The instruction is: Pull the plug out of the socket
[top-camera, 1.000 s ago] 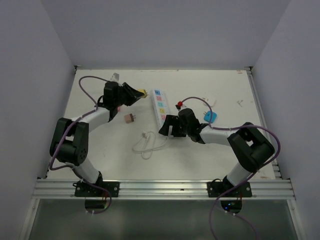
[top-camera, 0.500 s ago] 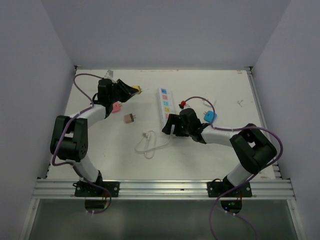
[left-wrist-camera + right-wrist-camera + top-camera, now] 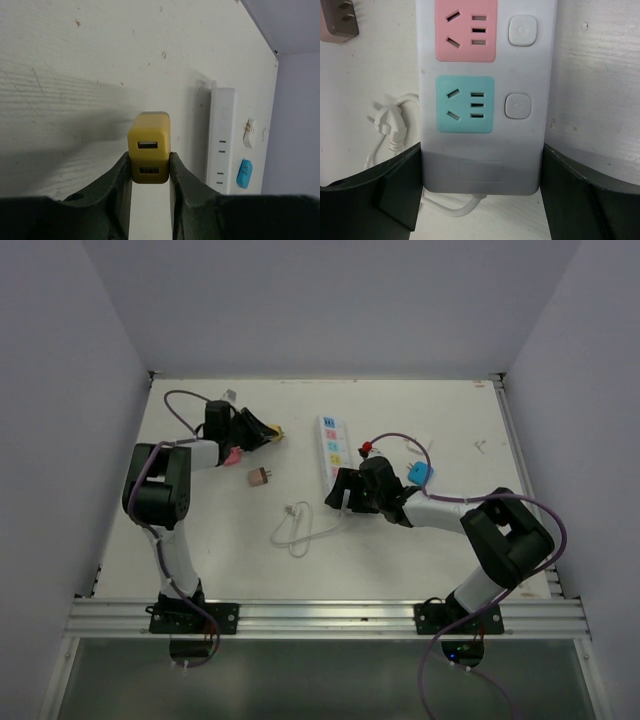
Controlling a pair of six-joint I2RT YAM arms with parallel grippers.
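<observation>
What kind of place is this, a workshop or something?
Probably a robot test booth in a lab: a white table boxed in by plain walls, a left arm and right arm bolted to a metal rail, and a power strip and yellow plug to practise on.

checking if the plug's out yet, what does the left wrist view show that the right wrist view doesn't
Only the left wrist: a yellow plug clamped in the left gripper, apart from the power strip, and a blue plug beyond it. Only the right wrist: a pink outlet face and a blue outlet face, both empty, the white cord's plug, and the right gripper closed on the strip's end. Both: the power strip.
</observation>
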